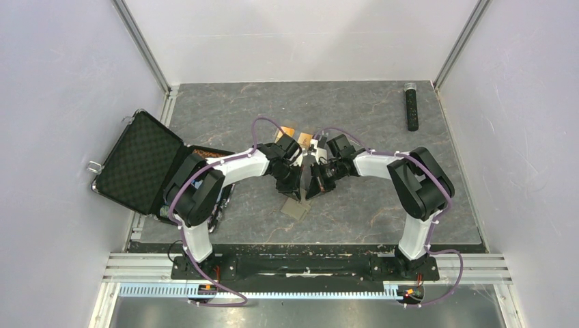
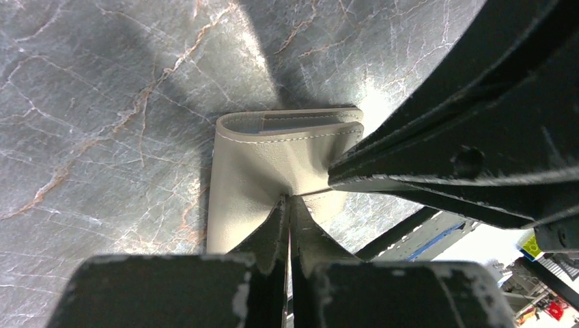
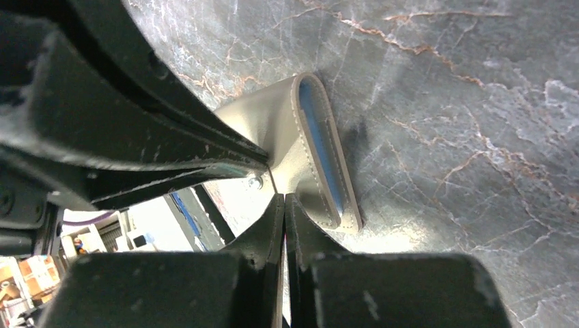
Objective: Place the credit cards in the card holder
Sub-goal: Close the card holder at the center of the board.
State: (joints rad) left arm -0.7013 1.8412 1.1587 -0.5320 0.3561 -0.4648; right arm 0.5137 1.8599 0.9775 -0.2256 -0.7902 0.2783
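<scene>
Pinching card holder (image 2: 266,164), left gripper (image 2: 288,205), right gripper (image 3: 283,201); long axis near-far.

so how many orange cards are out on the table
2: one orange card just past the left arm wrist, another just past the right arm wrist. The arms may hide more.

Two matching robot arms, the left arm (image 1: 205,188) and the right arm (image 1: 420,181), are built of white tubular links set between bulky black joint housings. A purple cable (image 1: 254,133) runs along each arm (fastened at intervals by small white clips). Both rise from a black base bar (image 1: 300,265). Seen close, the left gripper (image 2: 287,202) and the right gripper (image 3: 283,199) have flat matt-black fingers, their paint chipped pale along the edges.
</scene>
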